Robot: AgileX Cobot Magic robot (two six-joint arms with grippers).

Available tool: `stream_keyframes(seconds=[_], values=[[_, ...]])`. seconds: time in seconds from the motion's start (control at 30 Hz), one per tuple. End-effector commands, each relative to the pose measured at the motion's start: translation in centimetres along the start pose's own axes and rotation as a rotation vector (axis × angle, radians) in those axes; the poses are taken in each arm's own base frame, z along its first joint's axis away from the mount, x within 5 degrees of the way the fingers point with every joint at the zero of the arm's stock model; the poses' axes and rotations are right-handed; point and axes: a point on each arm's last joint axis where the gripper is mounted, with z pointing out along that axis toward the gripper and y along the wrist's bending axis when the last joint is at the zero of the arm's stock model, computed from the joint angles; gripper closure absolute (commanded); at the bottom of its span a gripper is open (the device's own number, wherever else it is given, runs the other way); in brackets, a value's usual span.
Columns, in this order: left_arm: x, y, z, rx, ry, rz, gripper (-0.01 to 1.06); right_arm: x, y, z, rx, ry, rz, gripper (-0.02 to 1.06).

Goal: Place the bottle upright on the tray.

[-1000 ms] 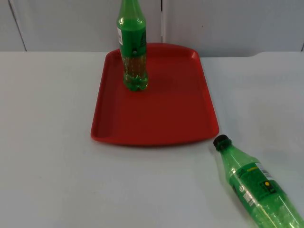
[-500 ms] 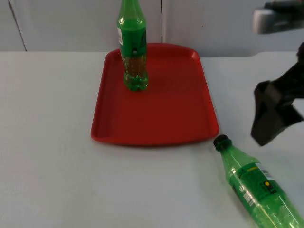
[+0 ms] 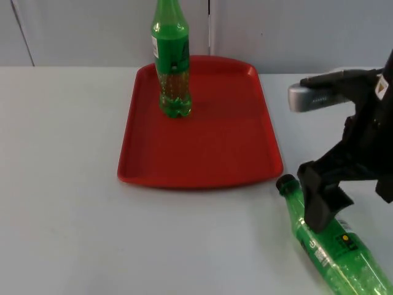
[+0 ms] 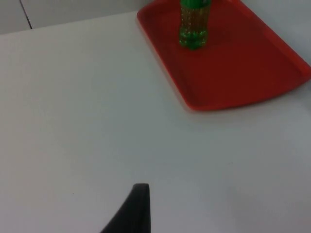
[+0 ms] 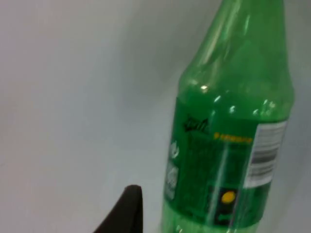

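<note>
Bottle on its side (image 3: 331, 241) at lower right of the top frame, lying on the white bench (image 3: 61, 184), black cap (image 3: 286, 183) pointing up-left toward the near right corner of the red tray (image 3: 202, 160). Cap close to the tray rim, not touching. Green plastic, label with barcode and a yellow dot facing up; same label seen close up from the right wrist (image 5: 233, 145).

Right end effector (image 3: 320, 203) down over the lying bottle's neck and shoulder, just right of the cap in the top frame. Black fingers (image 3: 319, 212) overlapping the bottle in that frame; contact or no contact: can't tell. Opening width: wide open. One black fingertip (image 5: 124, 213) seen from the right wrist just beside the bottle body, apart from it.

Second green bottle (image 3: 171, 58) standing upright on the tray, far left area of it, upper centre of the top frame, neck running out of frame. Also visible from the left wrist (image 4: 193, 24), upright on the tray (image 4: 243, 63).

Left end effector (image 4: 133, 211) waiting over bare bench, well apart from the tray, one black fingertip visible. Open or closed: can't tell.

Grey partition wall (image 3: 295, 31) behind the bench along the top of the top frame.
</note>
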Motion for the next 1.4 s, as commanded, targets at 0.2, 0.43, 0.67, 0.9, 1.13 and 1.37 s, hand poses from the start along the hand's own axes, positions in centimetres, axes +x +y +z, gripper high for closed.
stream_keyframes(seconds=[0.2, 0.43, 0.67, 0.9, 1.13, 1.37], values=[[0.1, 0.0, 0.0, 0.006, -0.001, -0.002, 0.0, 0.4, 0.8, 2.3, 0.018, -0.08, -0.012, 0.01], [0.1, 0.0, 0.0, 0.006, -0.001, -0.002, 0.0, 0.2, 0.8, 4.2, 0.025, -0.053, -0.018, 0.01], [0.1, 0.0, 0.0, 0.006, -0.001, -0.002, 0.0, -0.1, 0.8, 6.7, 0.022, -0.04, -0.013, 0.01], [0.1, 0.0, 0.0, 0.006, -0.001, -0.002, 0.0, -0.3, 0.8, 7.3, 0.023, -0.047, -0.017, 0.01], [0.1, 0.0, 0.0, 0.006, -0.001, -0.002, 0.0, -0.3, 0.8, 7.9, 0.022, -0.046, -0.015, 0.01], [0.1, 0.0, 0.0, 0.006, -0.001, -0.002, 0.0, -0.4, 0.9, 8.6, 0.02, -0.044, -0.012, 0.03]])
